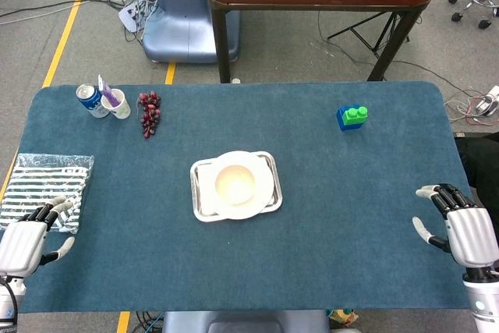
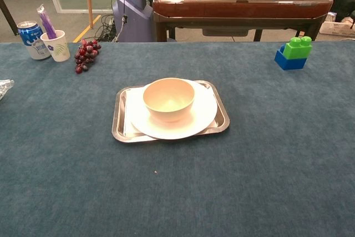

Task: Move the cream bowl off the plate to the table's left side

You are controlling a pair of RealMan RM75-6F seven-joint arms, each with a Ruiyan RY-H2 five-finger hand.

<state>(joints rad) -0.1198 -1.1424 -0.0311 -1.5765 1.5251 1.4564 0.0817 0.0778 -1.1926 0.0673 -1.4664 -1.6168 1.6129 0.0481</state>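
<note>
Both robot hands are parked at the near corners with nothing in them. The left robot hand [image 1: 27, 241] sits at the near left edge of the tabletop [image 1: 351, 216], fingers apart, right beside a striped foil bag [image 1: 48, 185]. The right robot hand [image 1: 461, 228] is at the near right, fingers spread too. The chest view doesn't show either of them.

The bowl [image 2: 168, 99] hasn't been touched yet. It's upright on the white plate [image 2: 202, 117], which sits on a steel tray [image 2: 221, 125] mid-table, well apart from both hands.

Since it's going left, I'd say the left hand is the natural pick. My guess at doing it well: come in from the left side of the bowl, thumb outside the rim and fingers inside or under the wall, and get a firm pinch before lifting. Lift straight up first so the plate doesn't drag along or skid on the tray, then carry left.

For the drop spot, there's bare cloth between the tray and the bag. Stay short of the grapes [image 1: 148, 112], cup [image 1: 117, 104] and can [image 1: 90, 99] at the far left. The blocks [image 1: 352, 117] on the right don't matter.
</note>
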